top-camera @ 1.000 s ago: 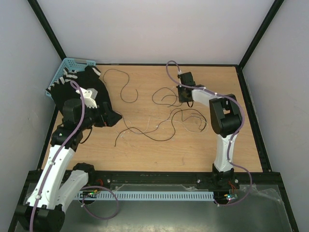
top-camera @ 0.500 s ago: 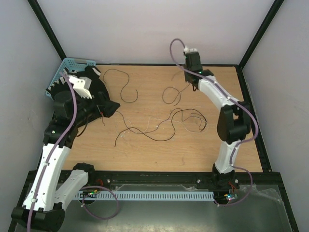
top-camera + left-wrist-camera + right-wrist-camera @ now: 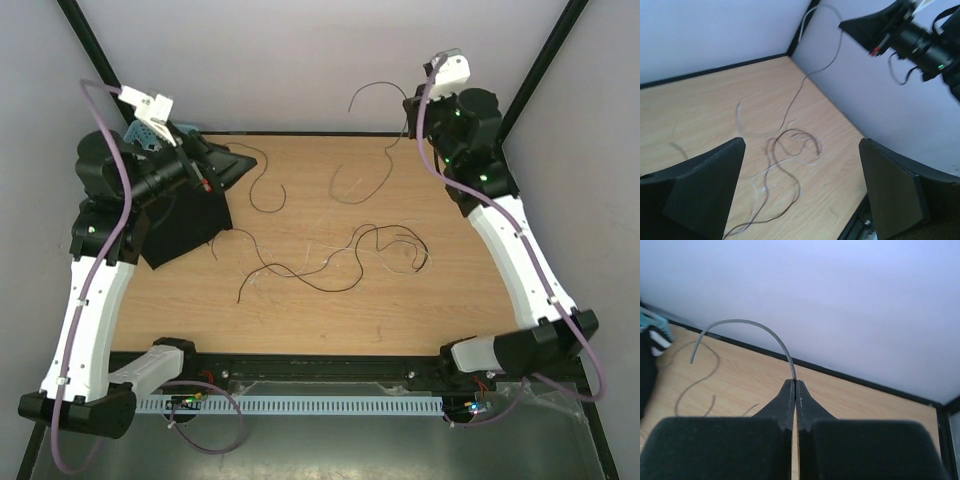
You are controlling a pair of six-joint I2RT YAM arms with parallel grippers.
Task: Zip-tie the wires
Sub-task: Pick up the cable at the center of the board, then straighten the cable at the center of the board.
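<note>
1. The right gripper (image 3: pixel 794 383), a black two-finger claw, is raised near the far right corner. Its jaws are pressed together on one thin, dark, flexible strand (image 3: pixel 747 322) of the wires.
2. From the pinch point, a short end of this held strand arcs up and over to the left in the air. In the top view, its longer part hangs down toward the light wooden tabletop (image 3: pixel 450 310) and ends in a loose curl at the far middle of it.
3. The main tangle of wires (image 3: pixel 350 262), hair-thin, brown-black and looping, lies flat on the tabletop right of centre. Its loops are bunched on the right, and a long tail trails toward the near left.
4. One separate curled strand (image 3: pixel 268 190) lies by itself on the far left half of the table, apart from the tangle.
5. The left gripper (image 3: pixel 801 145), with broad black wedge-shaped fingers, hangs above the far left of the table. Its jaws are spread wide and hold nothing. Its camera looks across the tangle to the right gripper.
6. A light-blue plastic mesh basket (image 3: pixel 140 132) sits in the far left corner, mostly hidden behind the left arm.
</note>
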